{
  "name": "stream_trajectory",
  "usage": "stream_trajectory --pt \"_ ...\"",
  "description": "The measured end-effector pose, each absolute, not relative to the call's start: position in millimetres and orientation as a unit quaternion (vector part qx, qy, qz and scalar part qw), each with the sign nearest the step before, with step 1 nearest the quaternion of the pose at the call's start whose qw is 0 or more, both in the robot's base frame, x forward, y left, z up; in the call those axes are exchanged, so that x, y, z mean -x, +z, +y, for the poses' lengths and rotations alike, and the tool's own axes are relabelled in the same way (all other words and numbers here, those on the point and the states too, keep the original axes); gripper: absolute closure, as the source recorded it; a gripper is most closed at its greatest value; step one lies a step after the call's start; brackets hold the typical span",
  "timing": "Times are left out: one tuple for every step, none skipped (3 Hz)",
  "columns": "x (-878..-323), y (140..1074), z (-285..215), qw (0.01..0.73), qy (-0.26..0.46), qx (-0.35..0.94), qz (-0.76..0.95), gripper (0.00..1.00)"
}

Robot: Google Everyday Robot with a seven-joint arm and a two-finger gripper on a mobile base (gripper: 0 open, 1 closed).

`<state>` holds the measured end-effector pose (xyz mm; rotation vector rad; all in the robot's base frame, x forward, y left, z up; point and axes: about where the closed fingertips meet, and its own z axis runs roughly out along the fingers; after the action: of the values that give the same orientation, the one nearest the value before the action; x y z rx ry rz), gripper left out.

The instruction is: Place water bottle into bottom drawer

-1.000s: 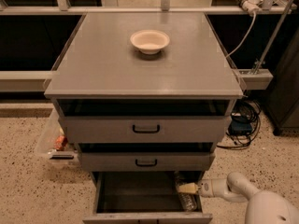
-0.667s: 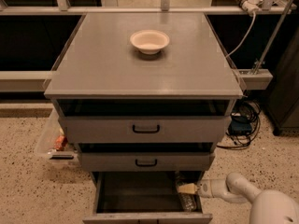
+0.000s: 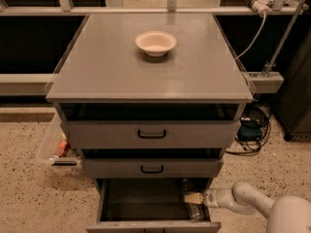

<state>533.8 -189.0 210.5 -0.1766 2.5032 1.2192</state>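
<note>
Fingers (image 3: pixel 193 198) of the gripper (image 3: pixel 190 198) reach into the bottom drawer (image 3: pixel 141 202) from its right side; they are drawn in narrowly across the middle of the water bottle (image 3: pixel 195 212) and appear to hold it; the bottle lies lengthwise against the drawer's right wall, low inside the drawer; judged light, thin-walled and crinkly, it should yield under a squeeze, and its smooth plastic may slip; a gentle hold at mid-body, on the label band, suits it better than one at the tapering neck.
</note>
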Motion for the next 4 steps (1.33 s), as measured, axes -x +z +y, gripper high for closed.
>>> stream_trajectory --pt "-538 206 -188 0.173 0.410 0.075 0.892 1.00" --pt "-538 206 -188 0.173 0.410 0.075 0.892 0.82" --pt "-536 203 -187 0.177 0.404 0.072 0.895 0.59" --pt "-538 201 -177 0.184 0.395 0.078 0.897 0.36"
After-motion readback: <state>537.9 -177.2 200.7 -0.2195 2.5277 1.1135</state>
